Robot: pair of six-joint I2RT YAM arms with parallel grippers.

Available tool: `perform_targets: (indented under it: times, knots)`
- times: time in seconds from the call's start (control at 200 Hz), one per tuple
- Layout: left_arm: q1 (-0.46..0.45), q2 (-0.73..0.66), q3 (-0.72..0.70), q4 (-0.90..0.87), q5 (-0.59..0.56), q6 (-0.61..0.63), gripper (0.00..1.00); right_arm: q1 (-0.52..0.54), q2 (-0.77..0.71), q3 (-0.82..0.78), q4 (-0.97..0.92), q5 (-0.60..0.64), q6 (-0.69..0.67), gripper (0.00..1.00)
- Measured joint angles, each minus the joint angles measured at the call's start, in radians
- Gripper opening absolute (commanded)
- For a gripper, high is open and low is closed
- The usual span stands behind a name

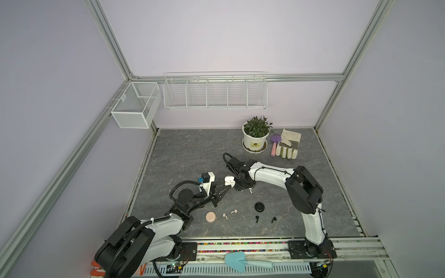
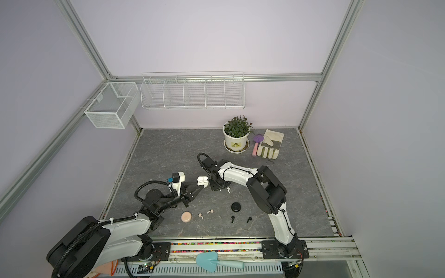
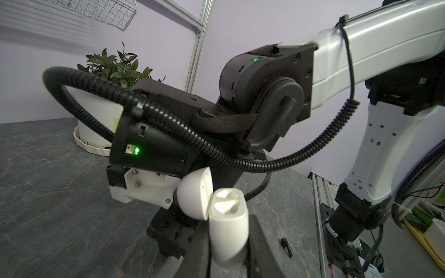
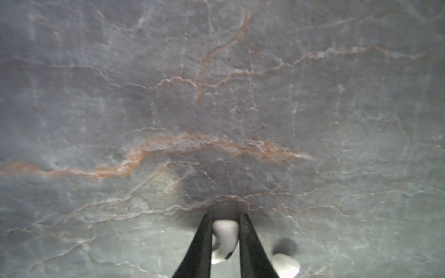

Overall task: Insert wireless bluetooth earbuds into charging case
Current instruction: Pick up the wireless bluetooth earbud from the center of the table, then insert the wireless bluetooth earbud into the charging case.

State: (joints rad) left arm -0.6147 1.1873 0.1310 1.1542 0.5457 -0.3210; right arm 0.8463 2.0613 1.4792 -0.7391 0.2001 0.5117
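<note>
Lilac walls w/ alu frame, white mesh basket + wire rack hung, grey veined floor.

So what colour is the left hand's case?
White; the case shows best in left wrist view.

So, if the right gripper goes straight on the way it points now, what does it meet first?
The table, it seems: the right gripper points down at it, jaws part open around a white earbud, and their tips would likely touch first. Depth is unclear.
</note>
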Motion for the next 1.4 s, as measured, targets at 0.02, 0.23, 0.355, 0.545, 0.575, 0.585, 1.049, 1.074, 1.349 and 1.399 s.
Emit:
perform_targets:
  times: [0.02,0.23,0.355,0.545,0.575,0.585,1.049,1.074,1.349,1.399]
  knots:
    - [0.0,0.0,0.0,0.0,0.0,0.0,0.0,0.0,-0.002,0.0,-0.003,0.005,-0.001,0.21]
    - [0.0,0.018,0.011,0.027,0.0,-0.013,0.0,0.0,-0.062,0.0,-0.034,0.063,-0.019,0.21]
    - [0.0,0.054,0.024,0.072,0.0,-0.027,0.0,0.0,-0.126,0.0,-0.055,0.107,-0.032,0.21]
    - [0.0,0.125,0.037,0.157,0.001,-0.046,0.0,0.0,-0.24,0.0,-0.092,0.181,-0.055,0.21]
    - [0.0,0.136,0.043,0.16,0.001,-0.047,0.0,0.0,-0.262,0.0,-0.101,0.195,-0.057,0.21]
    - [0.0,0.14,0.046,0.162,0.002,-0.048,0.0,0.0,-0.267,0.0,-0.103,0.199,-0.058,0.21]
    - [0.0,0.236,0.201,0.21,0.093,-0.053,0.0,0.101,-0.533,0.032,-0.215,0.369,-0.082,0.19]
    - [0.0,0.24,0.208,0.21,0.1,-0.055,0.0,0.109,-0.539,0.036,-0.219,0.375,-0.085,0.19]
    - [0.0,0.253,0.231,0.21,0.138,-0.06,0.0,0.169,-0.59,0.079,-0.221,0.41,-0.113,0.19]
    - [0.0,0.253,0.231,0.21,0.143,-0.06,0.0,0.18,-0.592,0.087,-0.212,0.41,-0.123,0.19]
